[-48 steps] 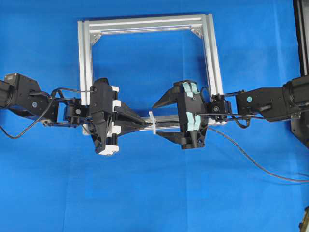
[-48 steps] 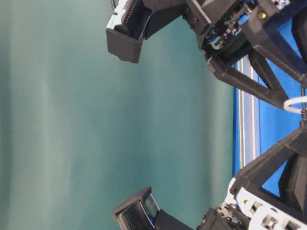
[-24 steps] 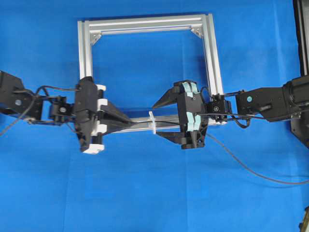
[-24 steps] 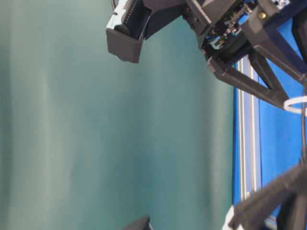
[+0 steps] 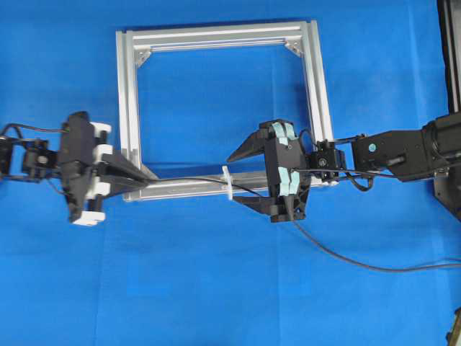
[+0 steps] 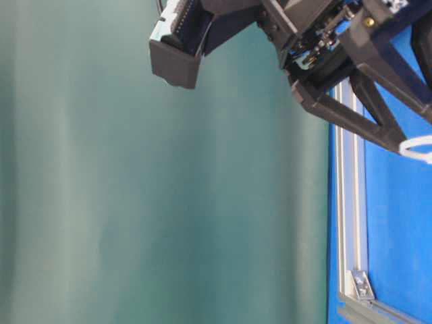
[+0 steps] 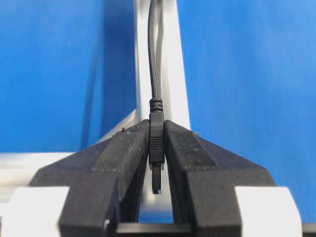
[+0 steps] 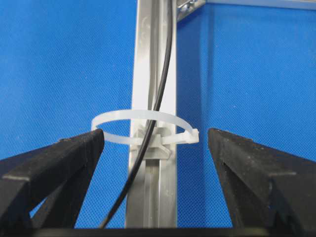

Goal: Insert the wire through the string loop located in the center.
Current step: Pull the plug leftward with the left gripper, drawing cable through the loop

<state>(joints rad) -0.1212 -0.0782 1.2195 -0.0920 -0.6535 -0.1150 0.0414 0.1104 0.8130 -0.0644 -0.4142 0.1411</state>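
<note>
Left wrist view, closest to your lens: the left gripper (image 7: 156,148) is pinching the plug end of the wire (image 7: 154,74), pads pressed on both sides of the plug body, the tip poking back toward the camera. Beyond the pads the wire runs up the frame along the silver frame bar (image 7: 173,74).

Right wrist view: the right gripper (image 8: 155,143) stands spread wide, one finger at the lower left, one at the lower right, holding nothing. Between them sits the string loop (image 8: 143,127), a white ring upright on the bar, with the wire passing through it.

Overhead, you see the left gripper (image 5: 137,175) at the left edge of the frame by the square frame's lower left corner, the loop (image 5: 227,183) at mid-bar, and the right gripper (image 5: 241,176) just to its right. The wire (image 5: 346,261) trails off lower right across the surface.

The surface is a blue cloth (image 5: 216,288), faintly creased, covering the whole table. In the table-level view, a plain green backdrop (image 6: 135,202) fills the far side of the room.
</note>
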